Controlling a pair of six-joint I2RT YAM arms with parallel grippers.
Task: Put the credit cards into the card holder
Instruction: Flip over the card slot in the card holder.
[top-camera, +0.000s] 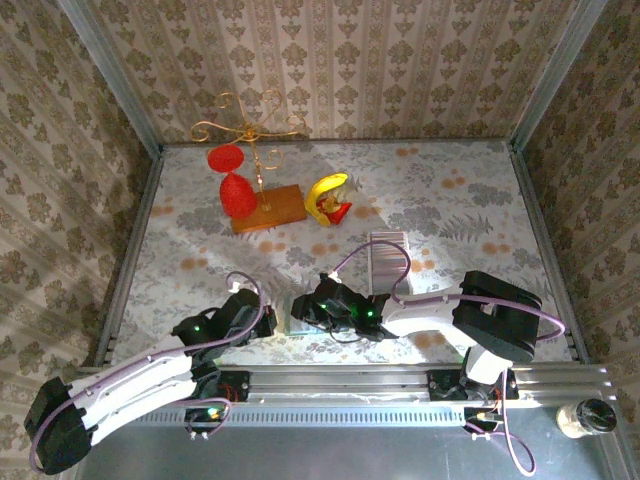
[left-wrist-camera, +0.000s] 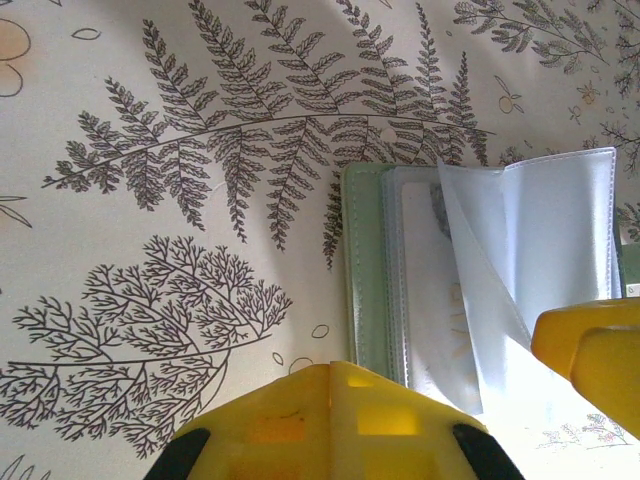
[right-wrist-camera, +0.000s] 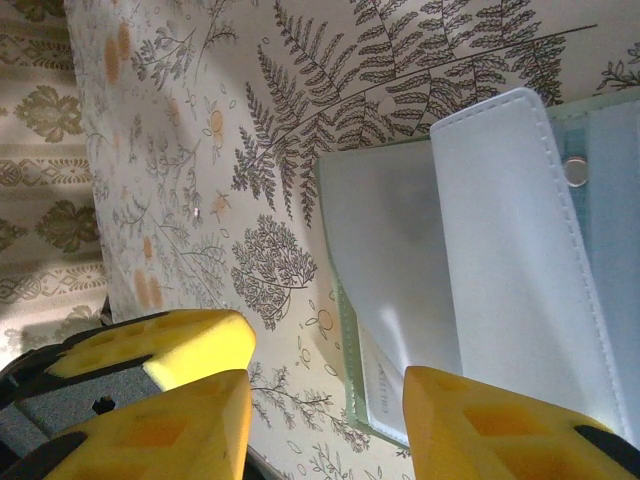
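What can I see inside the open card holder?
The card holder lies open. Inside are clear plastic sleeves, one of them lifted. A pale card seems to sit in a lower sleeve. What the stacked sleeves hold deeper down is covered.

Damask-papered walls (top-camera: 330, 60) around a fern-printed table (top-camera: 450, 190), metal rail (top-camera: 350, 379) along its near edge.

Card holder (top-camera: 298, 320) near the front edge of the table (top-camera: 450, 190), credit cards (top-camera: 388, 262) behind it, rightward.
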